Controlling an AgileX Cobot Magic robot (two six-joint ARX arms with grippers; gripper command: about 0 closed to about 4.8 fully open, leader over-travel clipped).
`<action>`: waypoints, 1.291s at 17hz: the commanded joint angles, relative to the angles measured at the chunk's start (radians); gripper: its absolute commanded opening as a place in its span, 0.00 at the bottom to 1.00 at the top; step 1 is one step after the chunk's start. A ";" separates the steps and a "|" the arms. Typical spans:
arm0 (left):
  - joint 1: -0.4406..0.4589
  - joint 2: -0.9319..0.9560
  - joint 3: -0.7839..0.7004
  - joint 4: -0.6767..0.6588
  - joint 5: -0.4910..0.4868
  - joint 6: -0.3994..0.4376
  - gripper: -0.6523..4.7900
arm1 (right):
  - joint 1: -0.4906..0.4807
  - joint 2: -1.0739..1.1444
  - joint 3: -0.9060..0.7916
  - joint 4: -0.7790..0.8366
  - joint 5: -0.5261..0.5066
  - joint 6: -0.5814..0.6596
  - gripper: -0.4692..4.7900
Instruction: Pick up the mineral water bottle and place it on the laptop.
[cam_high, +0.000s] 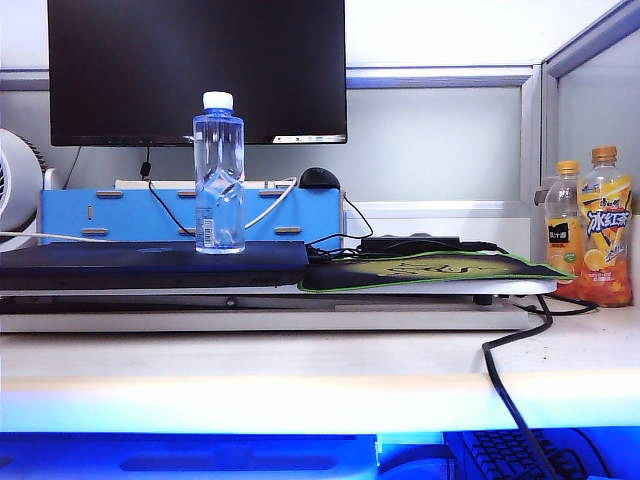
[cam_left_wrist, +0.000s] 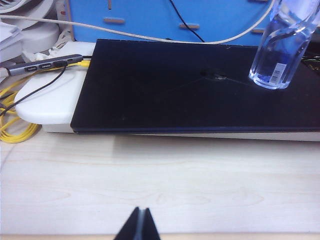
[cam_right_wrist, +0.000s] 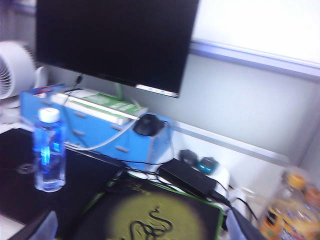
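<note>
The mineral water bottle (cam_high: 219, 180), clear with a white cap, stands upright on the dark laptop (cam_high: 150, 262), toward the lid's right end. In the left wrist view the bottle's base (cam_left_wrist: 280, 55) rests on the laptop lid (cam_left_wrist: 165, 90). My left gripper (cam_left_wrist: 138, 225) is shut and hangs over the bare wooden desk in front of the laptop. The right wrist view shows the bottle (cam_right_wrist: 49, 150) on the laptop (cam_right_wrist: 85, 175). My right gripper (cam_right_wrist: 142, 230) is open and empty above the mouse pad, well away from the bottle. Neither gripper shows in the exterior view.
A black monitor (cam_high: 195, 70) and a blue organizer (cam_high: 120, 215) stand behind the laptop. The green-edged mouse pad (cam_high: 430, 270) lies to its right with a power adapter (cam_right_wrist: 187, 177). Two orange-capped juice bottles (cam_high: 605, 230) stand far right. A black cable (cam_high: 510, 390) crosses the desk front.
</note>
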 joint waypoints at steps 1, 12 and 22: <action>0.000 -0.002 0.002 0.008 0.003 0.001 0.12 | -0.037 -0.064 -0.074 0.034 -0.002 0.005 1.00; 0.000 -0.002 0.002 0.008 0.003 0.001 0.12 | -0.172 -0.338 -0.454 0.083 -0.029 0.142 1.00; 0.000 -0.002 0.002 0.008 0.003 0.001 0.12 | -0.389 -0.428 -0.552 0.077 -0.118 0.245 1.00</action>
